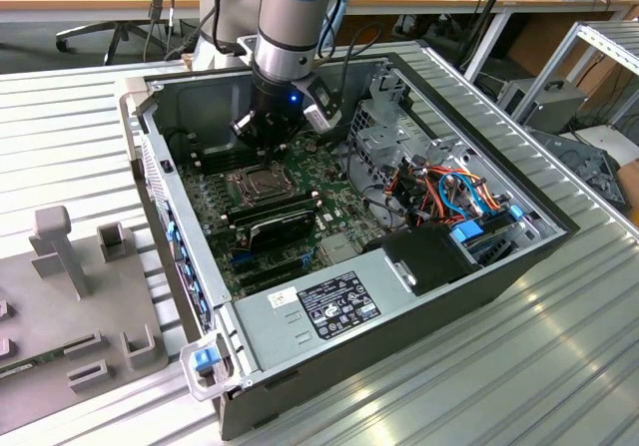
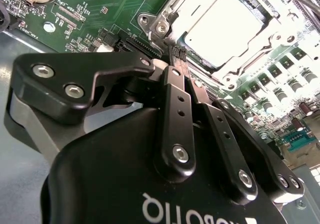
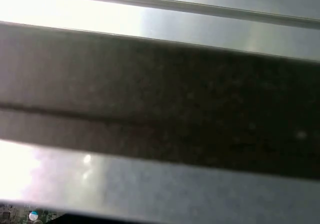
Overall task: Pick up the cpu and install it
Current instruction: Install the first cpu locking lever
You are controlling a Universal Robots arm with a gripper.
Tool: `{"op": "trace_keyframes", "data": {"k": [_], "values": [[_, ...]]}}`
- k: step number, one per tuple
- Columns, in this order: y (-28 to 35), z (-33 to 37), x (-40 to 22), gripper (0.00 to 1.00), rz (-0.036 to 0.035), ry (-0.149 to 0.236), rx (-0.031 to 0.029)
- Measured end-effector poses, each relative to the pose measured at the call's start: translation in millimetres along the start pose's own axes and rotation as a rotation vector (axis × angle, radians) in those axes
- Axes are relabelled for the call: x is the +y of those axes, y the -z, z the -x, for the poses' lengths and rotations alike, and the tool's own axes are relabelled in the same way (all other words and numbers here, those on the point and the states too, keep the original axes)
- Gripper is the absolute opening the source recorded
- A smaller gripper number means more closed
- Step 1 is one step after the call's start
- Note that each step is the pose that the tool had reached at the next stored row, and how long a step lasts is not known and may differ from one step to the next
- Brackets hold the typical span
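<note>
Inside the open dark-grey computer case (image 1: 419,266) on the ribbed aluminium desk (image 1: 90,147), arm lowered over the green motherboard (image 1: 300,182), black pincer (image 2: 176,58) hanging just beside the square socket with its hinged metal frame (image 1: 255,182).

In the second wrist view, small flat square cpu with pale silver-grey face (image 2: 227,26) lying in that socket, frame around it, apparently seated already. Fingertips (image 2: 177,53) close together near the socket's edge, nothing visibly held between them; fully pressed together.

Judging from this, work at the seating stage. To do it well: keep the chip flat and square within the socket walls, avoid any sideways drag, press nothing on the pale face, check that all four edges sit level, keep fingertips off the frame's screws and the row of small components beside it.
</note>
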State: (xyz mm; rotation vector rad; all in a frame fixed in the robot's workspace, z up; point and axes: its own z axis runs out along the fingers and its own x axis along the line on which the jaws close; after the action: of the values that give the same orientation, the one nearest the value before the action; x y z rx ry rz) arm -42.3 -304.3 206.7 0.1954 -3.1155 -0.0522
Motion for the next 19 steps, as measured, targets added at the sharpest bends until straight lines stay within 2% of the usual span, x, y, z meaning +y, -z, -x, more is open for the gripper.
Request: {"op": "trace_keyframes", "data": {"k": [9, 15, 19], "values": [[-1.1, -0.1, -1.7, 0.11, -0.0047, 0.000, 0.0004], [-0.8, -0.2, -1.3, 0.11, -0.0053, 0.000, 0.0006], [4.7, -0.2, -0.2, 0.11, -0.0052, 0.000, -0.0005]]}}
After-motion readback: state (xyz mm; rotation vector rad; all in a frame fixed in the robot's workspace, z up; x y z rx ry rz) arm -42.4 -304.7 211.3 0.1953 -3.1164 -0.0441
